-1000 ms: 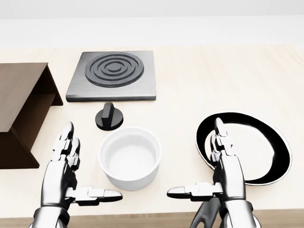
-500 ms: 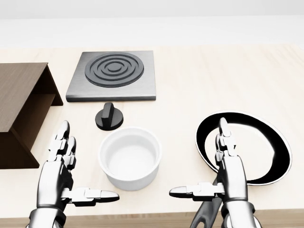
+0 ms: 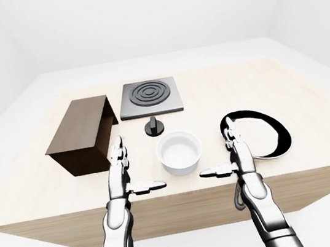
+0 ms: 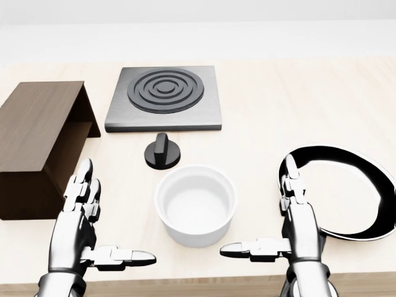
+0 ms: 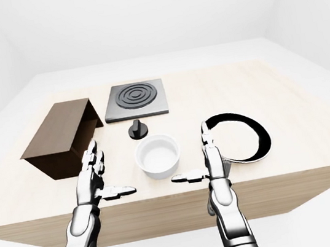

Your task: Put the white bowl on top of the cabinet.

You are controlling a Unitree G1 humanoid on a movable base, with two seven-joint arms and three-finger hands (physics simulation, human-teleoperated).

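Note:
The white bowl (image 4: 195,205) stands upright on the wooden table, low in the head view, with nothing in it. A dark brown cabinet (image 4: 38,142) sits at the left, its open side facing right. My left hand (image 4: 93,232) is open to the left of the bowl, thumb pointing at it, not touching. To the bowl's right, my right hand (image 4: 281,229) is open too, thumb toward the bowl, a gap between them. Both hands hold nothing.
A black knob (image 4: 162,152) lies just above the bowl. Above that is a grey stove plate (image 4: 164,98) with rings. A white pan (image 4: 356,192) with a black rim lies at the right, behind my right hand. The table's near edge (image 3: 176,197) runs under my wrists.
The whole picture has shifted right, so the camera has moved left. My hands keep about the same open pose on either side of the bowl.

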